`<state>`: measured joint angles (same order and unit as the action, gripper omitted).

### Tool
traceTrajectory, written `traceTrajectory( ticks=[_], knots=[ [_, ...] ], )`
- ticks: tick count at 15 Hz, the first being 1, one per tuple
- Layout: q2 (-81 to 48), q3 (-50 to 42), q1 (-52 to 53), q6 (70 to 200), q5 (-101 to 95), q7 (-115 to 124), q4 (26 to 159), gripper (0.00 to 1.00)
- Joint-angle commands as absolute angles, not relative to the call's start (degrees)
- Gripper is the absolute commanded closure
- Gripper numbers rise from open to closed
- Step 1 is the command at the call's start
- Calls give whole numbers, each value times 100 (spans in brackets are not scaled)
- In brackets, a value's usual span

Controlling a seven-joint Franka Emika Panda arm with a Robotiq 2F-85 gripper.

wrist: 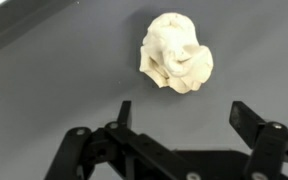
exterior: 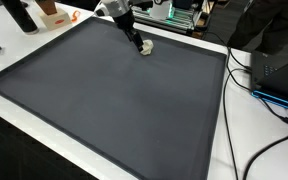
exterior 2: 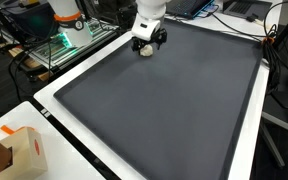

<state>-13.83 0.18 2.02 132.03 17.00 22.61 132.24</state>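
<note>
Cream-white and crumpled, the lump (wrist: pixel 176 53) has an irregular, rounded shape with deep folds and creases; whether it is paper or cloth cannot be told. It lies on a dark grey mat (exterior: pixel 114 110), a large rectangular sheet with a smooth matte surface and a thin raised border. The mat covers most of a white bench (exterior: pixel 224 140). In both exterior views the lump sits near the far edge of the mat, just beside the gripper (exterior: pixel 136 42). The gripper (wrist: pixel 182 115) is of black, hard-edged construction, and its 2 fingers (wrist: pixel 124 112) stand spread wide apart with nothing between them. In the wrist view the lump lies ahead of the fingertips, clear of both and roughly centred on the gap. In an exterior view the white arm housing rises directly above the gripper (exterior 2: pixel 146 42), with the lump (exterior 2: pixel 145 50) at its lower edge. A beige cardboard box (exterior 2: pixel 19 150) stands off the mat at a near corner of the bench. Black cables (exterior: pixel 269 110) trail across the bench beside the mat.
</note>
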Motion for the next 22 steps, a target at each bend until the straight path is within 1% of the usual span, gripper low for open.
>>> traceTrajectory(
  ticks=[1,6,11,18,22],
  knots=[
    [-887,-26,-4,13450,2318,2127,13870,0],
    [-507,-170,-175,13713,2778,2188,14364,0],
    [-194,-263,-254,14020,2826,2168,14710,0],
    [174,-308,-303,14404,2862,2070,15051,0],
    [344,-310,-285,14531,3268,1659,15169,0]
  ],
)
